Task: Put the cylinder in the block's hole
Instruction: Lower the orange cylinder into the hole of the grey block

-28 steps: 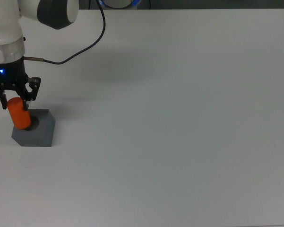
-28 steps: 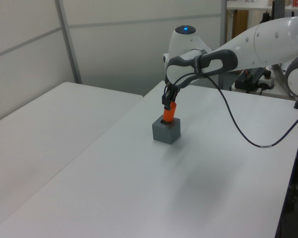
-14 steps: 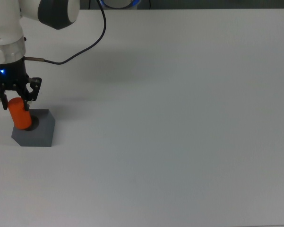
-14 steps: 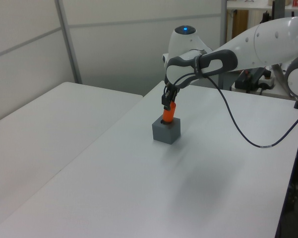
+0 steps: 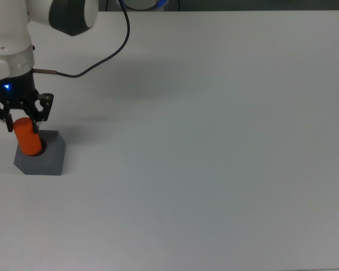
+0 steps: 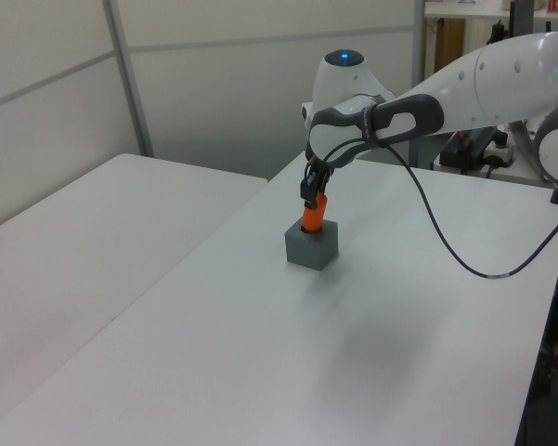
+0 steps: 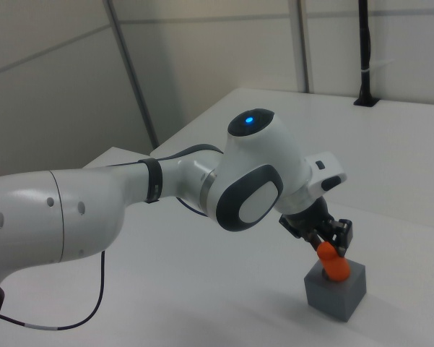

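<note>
The orange cylinder [image 5: 27, 138] stands nearly upright with its lower end in the hole [image 5: 42, 149] of the grey block [image 5: 48, 157], near the top view's left edge. My gripper [image 5: 22, 123] is directly above, its fingers hugging the cylinder's upper end, shut on it. In the left view the cylinder [image 6: 312, 216] rises out of the block [image 6: 311, 249] under the gripper [image 6: 309, 193]. The right view shows the cylinder [image 7: 336, 266] poking out of the block [image 7: 337, 294], with the gripper [image 7: 328, 242] at its top.
A black cable [image 5: 101, 56] loops from the arm over the white table [image 5: 214, 169]. In the left view a second white table [image 6: 65, 242] adjoins on the left view's left, and equipment [image 6: 473, 149] stands behind the arm.
The gripper and the cylinder's top have shifted slightly toward the top view's right. The cylinder stands about as upright as before in the hole. The block has not moved.
</note>
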